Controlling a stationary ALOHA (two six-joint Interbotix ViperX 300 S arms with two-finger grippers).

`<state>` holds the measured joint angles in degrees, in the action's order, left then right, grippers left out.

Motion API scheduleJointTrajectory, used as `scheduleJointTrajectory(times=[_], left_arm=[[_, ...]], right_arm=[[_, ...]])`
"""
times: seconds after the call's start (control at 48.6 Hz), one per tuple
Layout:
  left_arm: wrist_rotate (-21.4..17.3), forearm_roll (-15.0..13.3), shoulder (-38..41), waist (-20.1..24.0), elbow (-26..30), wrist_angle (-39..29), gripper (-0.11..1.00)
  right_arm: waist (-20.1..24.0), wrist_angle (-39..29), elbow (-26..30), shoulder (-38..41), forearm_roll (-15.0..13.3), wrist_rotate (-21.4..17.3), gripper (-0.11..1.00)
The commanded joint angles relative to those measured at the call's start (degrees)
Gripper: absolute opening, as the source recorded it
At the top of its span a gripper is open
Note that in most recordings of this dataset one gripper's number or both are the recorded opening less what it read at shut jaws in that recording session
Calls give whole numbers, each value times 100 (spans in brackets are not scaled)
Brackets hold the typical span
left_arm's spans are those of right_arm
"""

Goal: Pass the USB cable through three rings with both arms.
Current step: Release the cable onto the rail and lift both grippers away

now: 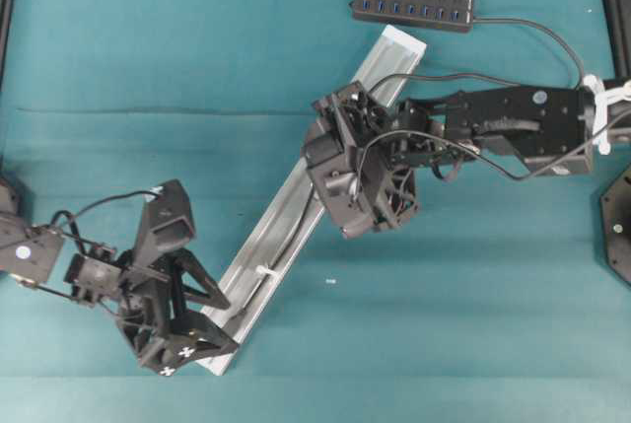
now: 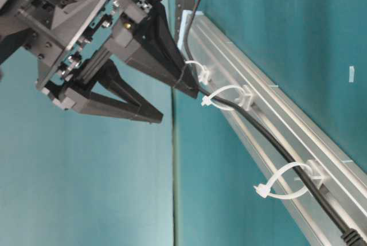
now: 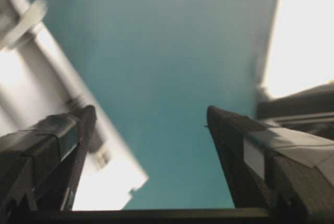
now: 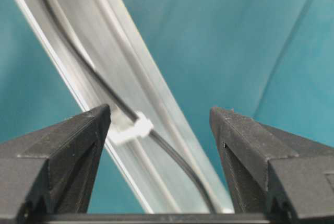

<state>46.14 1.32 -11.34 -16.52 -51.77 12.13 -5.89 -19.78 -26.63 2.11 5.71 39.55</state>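
Spread wide and pinching nothing, left gripper is hanging beside rail. USB cable is lying along it, running through three rings, apparently threaded. Right gripper is hovering spread above one ring, likely monitoring.

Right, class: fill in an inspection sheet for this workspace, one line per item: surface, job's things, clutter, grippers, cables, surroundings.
Surface: teal table cover, creased.
Job's things: USB cable runs along the silver rail through all three rings in the table-level view.
Clutter: small white scrap beside the rail.
Grippers: left gripper open, holding nothing; right gripper open above the rail, holding nothing.
Cables: hub bar with its cord; loose wiring on both arms.
Surroundings: black frame posts at the table's edges.
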Motion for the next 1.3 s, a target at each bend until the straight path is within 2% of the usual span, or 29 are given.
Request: scheduleJointTrajectory(times=[0.0, 0.185, 0.288, 0.391, 0.782, 0.988, 1.132, 1.276], left_arm=[[-264, 26, -457, 149, 167, 26, 93], [-1406, 26, -1336, 519, 114, -53, 92], [-1969, 26, -1714, 686, -9, -246, 92], [-2276, 26, -2030, 817, -158, -475, 92], [-2408, 26, -3665, 1239, -562, -1081, 92], [-2470, 26, -4377, 1380, -562, -1740, 92], [-2707, 26, -4614, 1521, -545, -2092, 92], [-3032, 26, -4737, 1696, -536, -2145, 92]], right_arm=[[26, 185, 114, -202, 18, -413, 83], [18, 606, -18, -633, 9, -1160, 83], [0, 809, -176, -870, 9, -1389, 83], [-35, 949, -343, -1063, 9, -1512, 83], [-255, 1274, -976, -2145, 9, -1556, 83], [-272, 1512, -1371, -2646, 18, -1582, 83], [-281, 1573, -1573, -2962, 18, -1951, 82], [-316, 1687, -1819, -3305, 18, -2637, 82]])
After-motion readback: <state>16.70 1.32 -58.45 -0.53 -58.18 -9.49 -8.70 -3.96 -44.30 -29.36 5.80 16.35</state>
